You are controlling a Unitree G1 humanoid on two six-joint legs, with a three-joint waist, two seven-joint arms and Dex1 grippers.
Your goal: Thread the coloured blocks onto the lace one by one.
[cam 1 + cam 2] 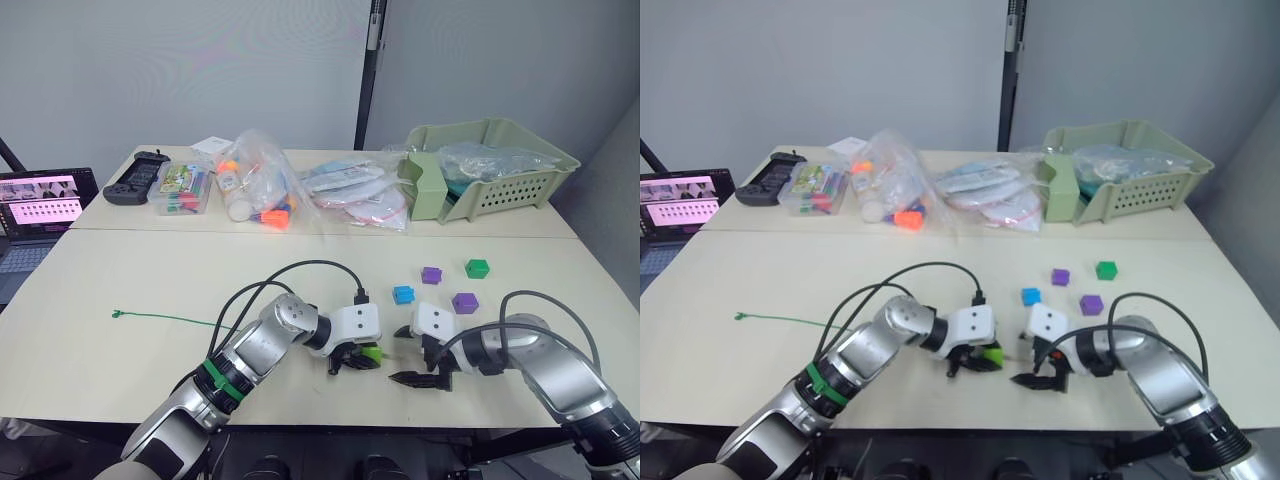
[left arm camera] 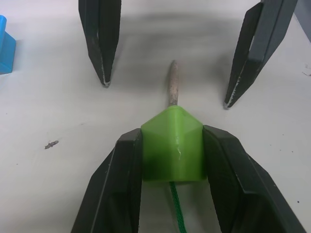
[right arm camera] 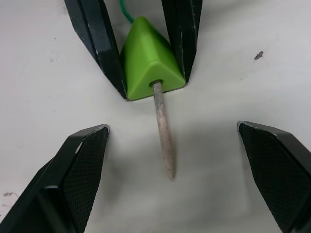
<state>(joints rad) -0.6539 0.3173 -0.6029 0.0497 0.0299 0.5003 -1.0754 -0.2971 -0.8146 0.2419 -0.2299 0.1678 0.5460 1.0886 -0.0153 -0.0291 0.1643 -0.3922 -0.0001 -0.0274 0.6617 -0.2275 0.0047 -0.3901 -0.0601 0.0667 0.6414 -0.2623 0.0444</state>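
Worked on a pale desk [image 1: 120, 370], with a green basket [image 1: 500, 170] at the far right corner, clear bags of toys [image 1: 260, 185] along the far edge, and a laptop [image 1: 35, 215] off the left edge.

Saw the left gripper [image 1: 357, 362] near the front edge, about the middle, jaws pinching the lime green wedge [image 2: 172, 144] by its two sides. Faced it with the right gripper [image 1: 413, 378], just beside and apart from the wedge, jaws spread wide on either side of the lace's tip and touching nothing.

Found the lace [image 1: 165, 320] trailing as a thin green cord from the left part of the desk, tab end [image 1: 117, 314] toward the left edge, running under the left arm to the wedge. Entered the wedge at its back and came out the front as the pale stiff tip [image 3: 164, 131], lying on the desk between the spread right jaws.

Judged the first block as pierced but not yet drawn along the cord: tip through, wedge sitting right at the tip end. Needed next, by the look of it, a grip on the tip and a pull through.

Left unthreaded, toward the right part of the desk beyond the grippers: the blue cube [image 1: 403, 294], two purple cubes [image 1: 431, 274] [image 1: 464, 302], and the dark green cube [image 1: 477, 267], all loose and apart. Counted one of five begun, four untouched.
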